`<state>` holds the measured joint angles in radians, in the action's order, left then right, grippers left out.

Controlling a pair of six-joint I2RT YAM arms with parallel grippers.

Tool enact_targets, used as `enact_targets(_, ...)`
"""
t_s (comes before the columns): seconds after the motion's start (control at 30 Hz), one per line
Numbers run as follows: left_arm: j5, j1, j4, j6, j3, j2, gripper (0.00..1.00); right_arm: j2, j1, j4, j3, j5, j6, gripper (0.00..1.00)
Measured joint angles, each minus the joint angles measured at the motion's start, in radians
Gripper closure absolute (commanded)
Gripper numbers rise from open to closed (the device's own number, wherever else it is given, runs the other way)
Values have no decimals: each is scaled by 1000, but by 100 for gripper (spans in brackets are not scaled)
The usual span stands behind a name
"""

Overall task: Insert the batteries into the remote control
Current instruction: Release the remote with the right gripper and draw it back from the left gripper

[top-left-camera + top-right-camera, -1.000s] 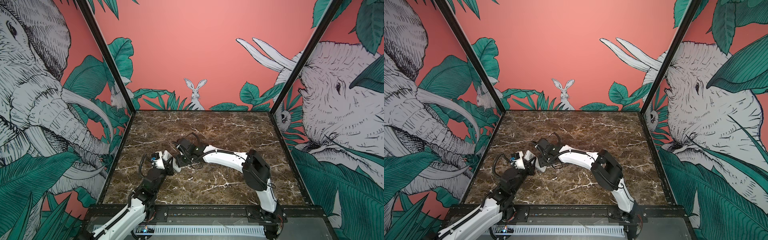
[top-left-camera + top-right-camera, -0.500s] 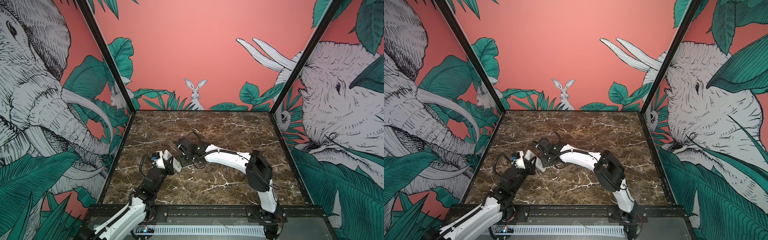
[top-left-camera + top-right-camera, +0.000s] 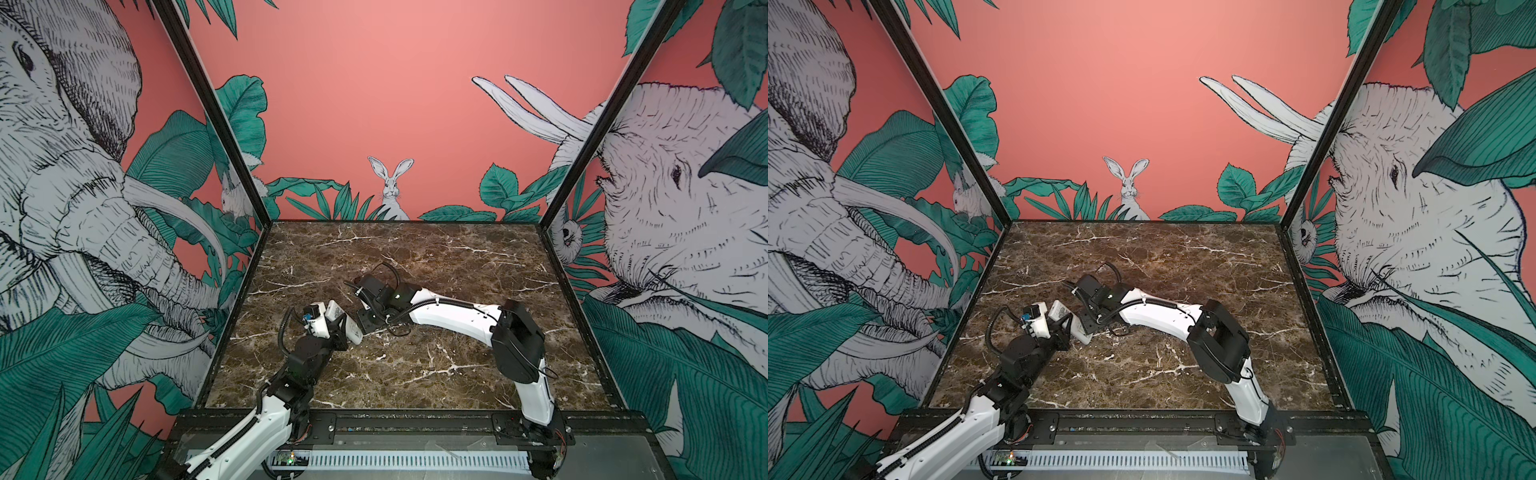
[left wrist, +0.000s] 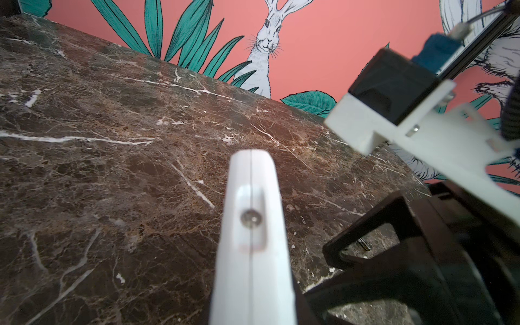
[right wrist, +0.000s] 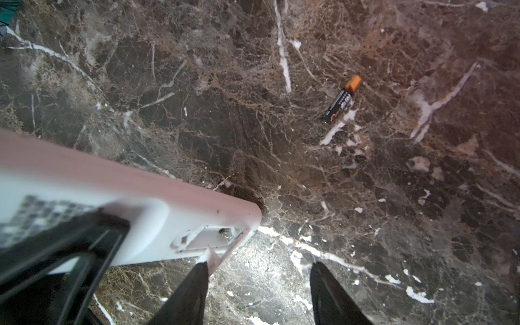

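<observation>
Remote control (image 5: 157, 208) in tight left claw (image 3: 342, 323)

Both top views: high over the front edge of the brown marble tabletop (image 3: 415, 249), facing back, sharing all. Left wrist: close, along slim white plastic remote control (image 4: 253, 253). Right wrist: near, facing down, shares remote.

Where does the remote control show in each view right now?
Top view: remote control left of centre, tilted.
Top view: left of centre too.
Left wrist: close up, edge-on, over the table.
Right wrist: close up, its end beside the right gripper.
Shared landmark: brown marble table.
</observation>
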<state>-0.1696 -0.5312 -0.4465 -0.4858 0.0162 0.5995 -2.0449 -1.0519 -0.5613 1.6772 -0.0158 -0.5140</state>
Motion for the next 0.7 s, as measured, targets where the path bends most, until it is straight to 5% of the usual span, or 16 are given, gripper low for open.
enact_targets(0.4, -3, 0, 14, 0, 0, -13, 100, 7, 3, 43, 37, -29, 56, 34)
enact_targets(0.7, 5, 0, 28, 9, 0, -27, 100, 207, 49, 240, -304, -136, 180, 24)
